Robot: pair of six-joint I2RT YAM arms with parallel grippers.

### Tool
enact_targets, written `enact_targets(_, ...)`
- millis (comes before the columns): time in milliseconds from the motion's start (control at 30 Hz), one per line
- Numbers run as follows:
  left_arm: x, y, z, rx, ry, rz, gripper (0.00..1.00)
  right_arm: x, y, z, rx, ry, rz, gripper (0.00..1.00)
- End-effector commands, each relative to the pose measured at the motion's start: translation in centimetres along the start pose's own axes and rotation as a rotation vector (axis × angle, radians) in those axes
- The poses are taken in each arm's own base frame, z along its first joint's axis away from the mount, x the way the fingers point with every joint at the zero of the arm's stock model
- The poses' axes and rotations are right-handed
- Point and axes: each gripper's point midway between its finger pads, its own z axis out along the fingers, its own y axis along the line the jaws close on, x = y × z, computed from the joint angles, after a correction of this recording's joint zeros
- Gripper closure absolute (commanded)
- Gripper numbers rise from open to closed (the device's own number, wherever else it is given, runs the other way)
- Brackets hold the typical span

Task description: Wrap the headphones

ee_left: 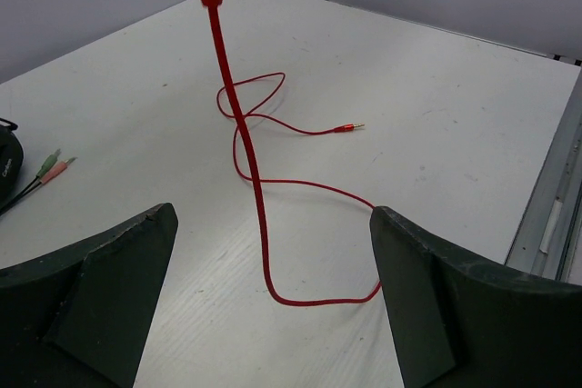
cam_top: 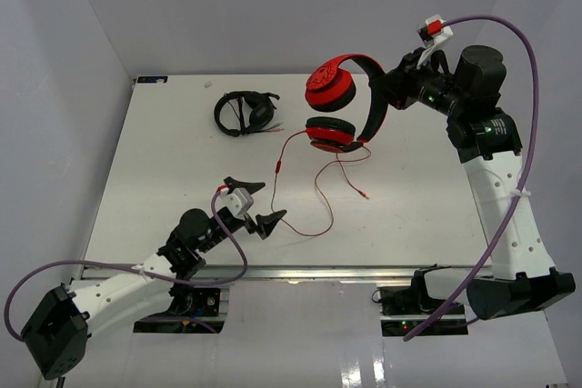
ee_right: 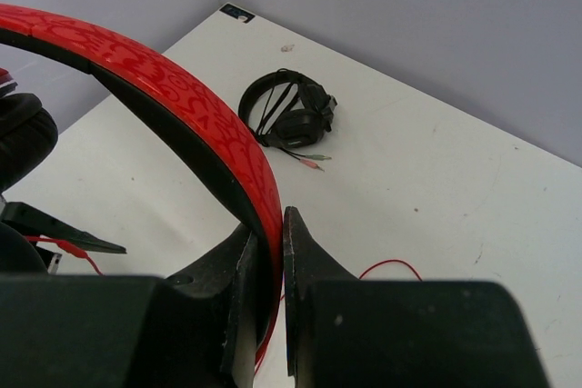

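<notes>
Top view: the right gripper (cam_top: 386,88) is clamped on the headband (cam_top: 376,114) of the red headphones (cam_top: 329,86), holding them above the bench (cam_top: 164,179), apparently so the cable (cam_top: 277,170) hangs free for winding. The left gripper (cam_top: 273,201), nearer than the headphones, stands wide open at the cable's loops.

Left wrist: the cable drops from the headphones between the spread fingers, touching neither. Bare bench surrounds its plug (ee_left: 346,128).

Right wrist: the jaws pinch the headband. Beyond the headphones, black headphones (ee_right: 296,115) lie well apart, near the far edge.
</notes>
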Motion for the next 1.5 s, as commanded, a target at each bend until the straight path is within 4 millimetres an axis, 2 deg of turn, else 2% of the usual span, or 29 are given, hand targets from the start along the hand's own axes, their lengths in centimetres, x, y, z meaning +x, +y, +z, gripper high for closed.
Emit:
enact_targets(0,-1.2,0.6,1.0,-0.033,-0.090,-0.019,0.02,-4.9,2.5,-2.7,-0.043,-0.141,-0.022,0.92)
enact_targets(67,-0.3,0.3,1.6,-0.015,-0.067,-0.027,0.05,-5.0,2.7,-3.0,-0.048,-0.145,-0.018,0.92)
enact_targets(133,0.2,-0.2,2.1,0.015,-0.047,-0.057,0.14,-5.1,2.7,-3.1,-0.048,-0.148,-0.015,0.92)
enact_targets(300,1.5,-1.1,2.4,0.058,-0.009,-0.096,0.47,-5.0,2.5,-3.4,-0.052,-0.148,0.005,0.92)
enact_targets(433,1.8,-1.3,2.3,0.064,-0.007,-0.106,0.57,-4.4,2.4,-3.3,-0.071,-0.139,0.043,0.92)
enact_targets(533,1.8,-1.4,2.7,0.073,-0.008,-0.106,0.57,-3.9,2.4,-3.3,-0.082,-0.134,0.067,0.92)
enact_targets(633,1.7,-1.4,3.0,0.077,-0.016,-0.108,0.48,-3.7,2.4,-3.4,-0.084,-0.133,0.075,0.92)
enact_targets(700,2.3,-1.5,3.2,0.079,0.001,-0.111,0.44,-3.7,2.4,-3.5,-0.083,-0.133,0.075,0.92)
enact_targets(767,3.0,-1.3,3.4,0.071,0.015,-0.113,0.34,-3.6,2.7,-3.7,-0.091,-0.134,0.079,0.92)
enact_targets(833,3.0,-1.1,3.8,0.059,0.006,-0.106,0.30,-3.6,2.8,-3.7,-0.103,-0.137,0.083,0.92)
enact_targets(867,3.9,-1.1,4.1,0.060,0.029,-0.108,0.30,-3.5,2.9,-3.6,-0.108,-0.134,0.093,0.92)
enact_targets(933,3.7,-1.2,5.0,0.073,0.025,-0.108,0.30,-3.2,2.8,-3.5,-0.108,-0.129,0.100,0.92)
enact_targets(1000,4.8,-1.2,5.7,0.075,0.057,-0.112,0.33,-3.1,2.7,-3.5,-0.109,-0.127,0.102,0.92)
enact_targets(1067,5.0,-1.1,6.2,0.070,0.055,-0.113,0.38,-3.1,2.8,-3.5,-0.111,-0.126,0.103,0.92)
enact_targets(1167,5.5,-0.7,6.5,0.049,0.059,-0.116,0.52,-2.9,2.8,-3.6,-0.111,-0.125,0.103,0.92)
enact_targets(1300,5.7,-1.0,6.5,0.066,0.059,-0.130,0.81,-2.3,2.6,-3.3,-0.108,-0.115,0.104,0.92)
enact_targets(1400,4.9,-1.7,6.2,0.096,0.049,-0.146,0.96,-1.3,1.6,-2.9,-0.080,-0.096,0.092,0.92)
enact_targets(1467,4.1,-2.0,5.8,0.113,0.036,-0.154,1.00,-0.5,1.0,-2.7,-0.056,-0.078,0.080,0.92)
